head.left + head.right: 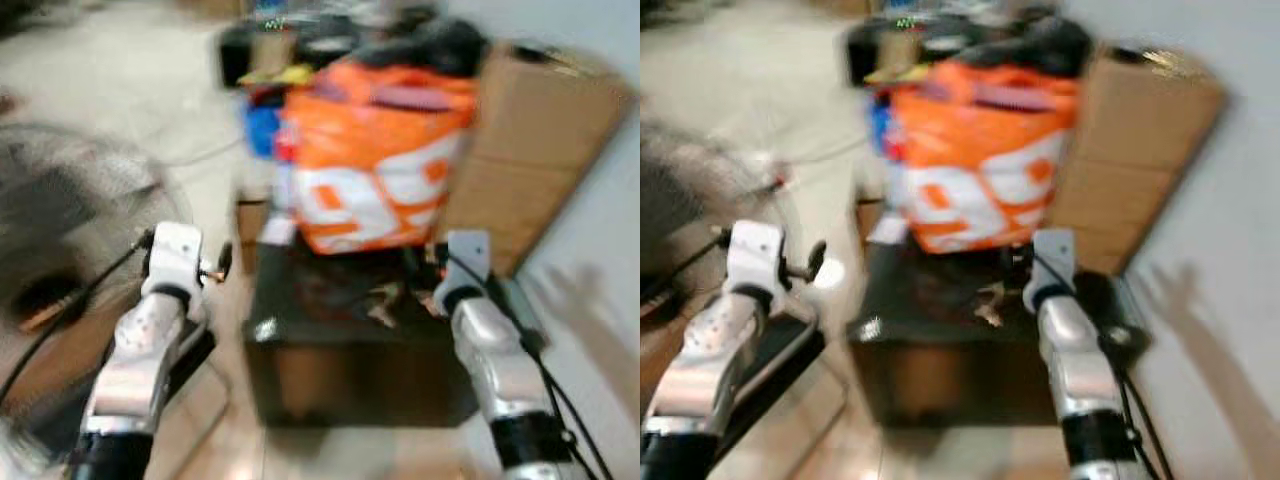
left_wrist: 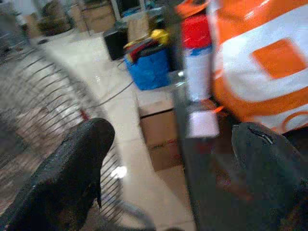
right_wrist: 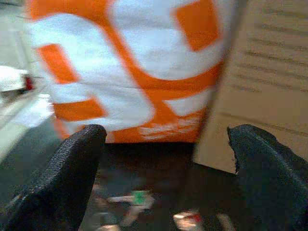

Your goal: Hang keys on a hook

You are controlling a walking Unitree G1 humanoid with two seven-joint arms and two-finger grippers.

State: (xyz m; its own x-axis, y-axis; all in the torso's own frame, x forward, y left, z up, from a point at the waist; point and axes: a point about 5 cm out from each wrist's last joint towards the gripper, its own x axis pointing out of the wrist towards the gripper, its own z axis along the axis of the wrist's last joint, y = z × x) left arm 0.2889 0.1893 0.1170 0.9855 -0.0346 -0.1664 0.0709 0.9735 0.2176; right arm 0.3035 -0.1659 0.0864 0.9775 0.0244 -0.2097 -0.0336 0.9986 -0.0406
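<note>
- A pale tiled floor [image 1: 110, 70] spreads to the robot's left, blurred, with a grey wall [image 1: 600, 230] on the right.
- A tall cardboard box [image 1: 535, 150] leans against that wall, just beside an orange-and-white bag [image 1: 375, 160].
- The bag stands at the far edge of a low dark desk [image 1: 350, 360], and its lower edge touches the desk top.
- A round wire fan guard [image 2: 33, 110] stands on the floor at the left, near the left arm.
- A blue bin [image 2: 151, 67] sits on the floor beyond the desk, with a smaller cardboard box [image 2: 161, 130] beside the desk's edge.
- The left pincer [image 2: 168, 159] hangs over the desk's left edge, released, its fingers wide apart and holding nothing.
- The right pincer [image 3: 166, 163] hovers above the desk, facing the bag, likewise spread and empty.
- The keys [image 3: 132, 199] lie on the dark desk top in front of the bag, as small blurred shapes between the right pincer's fingers in the wrist view, apart from both.
</note>
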